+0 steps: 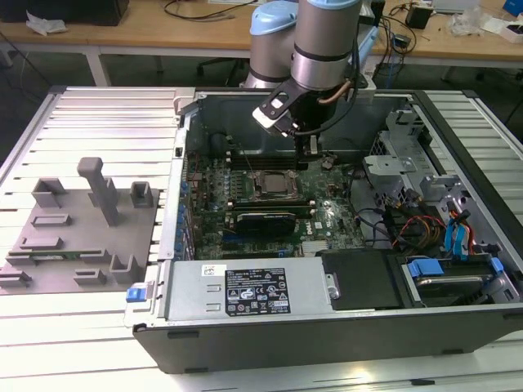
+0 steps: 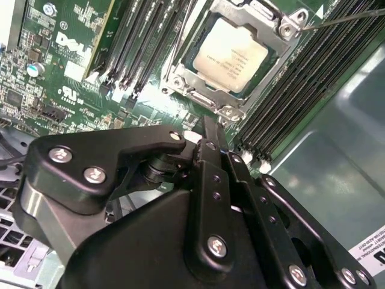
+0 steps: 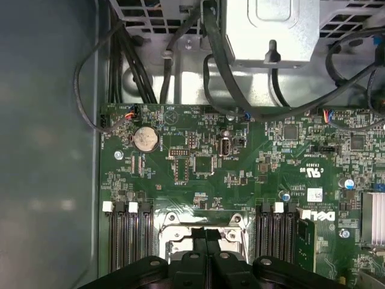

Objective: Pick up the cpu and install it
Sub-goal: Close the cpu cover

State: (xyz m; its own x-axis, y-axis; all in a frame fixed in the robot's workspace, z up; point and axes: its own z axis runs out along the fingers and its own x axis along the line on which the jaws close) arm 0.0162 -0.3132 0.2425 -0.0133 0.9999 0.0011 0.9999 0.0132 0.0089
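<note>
The cpu (image 2: 231,53), a silvery square chip, lies in the metal-framed socket (image 2: 180,81) on the green motherboard (image 2: 72,66). In the exterior view the cpu (image 1: 273,184) sits mid-board inside the open computer case. My gripper (image 1: 308,149) hangs just above the board, a little toward the exterior view's right and behind the socket. Its black fingertips (image 3: 198,233) press together over the socket frame (image 3: 171,224) with nothing between them. In the second wrist view my gripper (image 2: 209,123) points at the board beside the socket's near corner.
A grey fixture plate with upright blocks (image 1: 82,220) lies outside the case on the exterior view's left. A power supply (image 1: 245,290) lines the case front. A drive cage (image 1: 400,163) and cables (image 1: 417,224) crowd the right. Memory slots (image 2: 138,42) flank the socket.
</note>
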